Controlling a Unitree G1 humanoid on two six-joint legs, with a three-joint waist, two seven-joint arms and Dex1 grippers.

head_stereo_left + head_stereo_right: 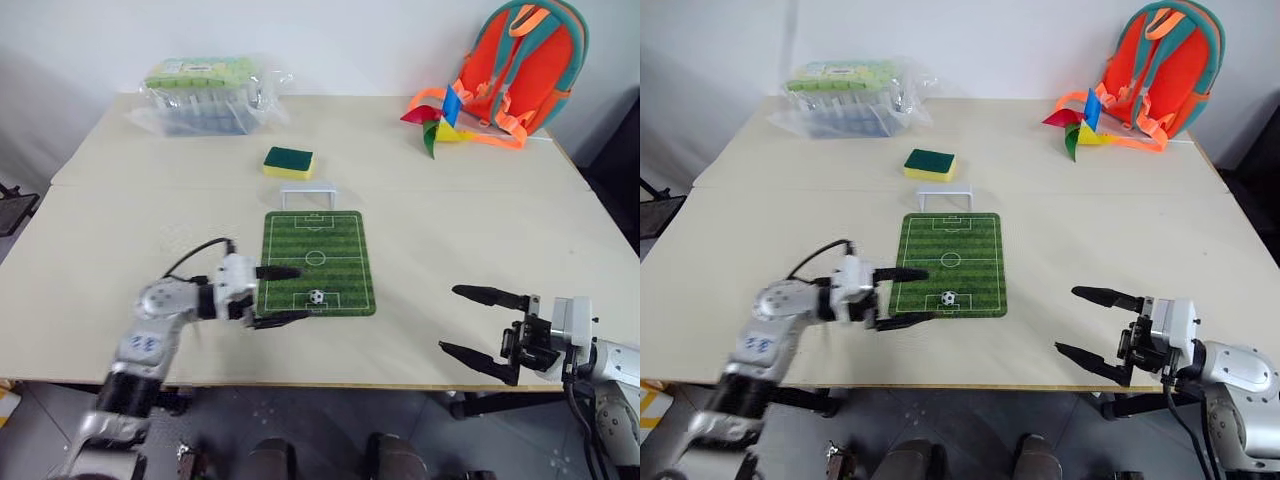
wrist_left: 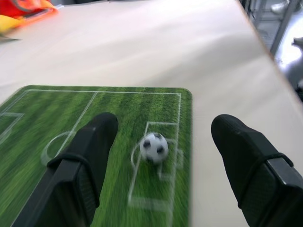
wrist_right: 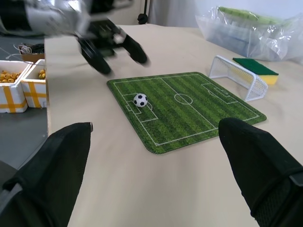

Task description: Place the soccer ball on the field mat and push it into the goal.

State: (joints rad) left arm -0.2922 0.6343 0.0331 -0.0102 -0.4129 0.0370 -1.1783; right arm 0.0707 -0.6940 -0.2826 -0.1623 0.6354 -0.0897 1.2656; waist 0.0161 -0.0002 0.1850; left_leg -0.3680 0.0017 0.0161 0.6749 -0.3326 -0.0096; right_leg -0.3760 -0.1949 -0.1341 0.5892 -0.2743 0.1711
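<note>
1. The tiny white toy soccer ball with black patches [image 1: 317, 296] lies loose on the flat green striped field mat with white pitch lines [image 1: 340, 255], inside the marked box at the mat's near end, touched by neither hand.
2. The mat lies flat on the pale beige counter [image 1: 500, 220], near its middle.
3. The small white frame goal with netting [image 1: 308, 194] stands just beyond the mat's far short edge, well apart from the ball.
4. The left hand [image 1: 280, 296] hovers at the mat's near left corner, pointing across toward the ball, its two black fingers spread apart and gripping nothing; in the left wrist view the ball [image 2: 154, 147] sits ahead, between the two fingers [image 2: 90, 156].
5. The right hand [image 1: 477, 322] hangs over the counter's near right edge, well apart from the mat, its fingers spread wide and empty.
6. A rectangular sponge, green on top and yellow beneath [image 1: 288, 161], rests just behind the goal.
7. At the far left lies a clear plastic-wrapped pack with a green label [image 1: 205, 95]; at the far right stand an orange and teal backpack [image 1: 520, 65] and a multicoloured pinwheel [image 1: 437, 118].
</note>
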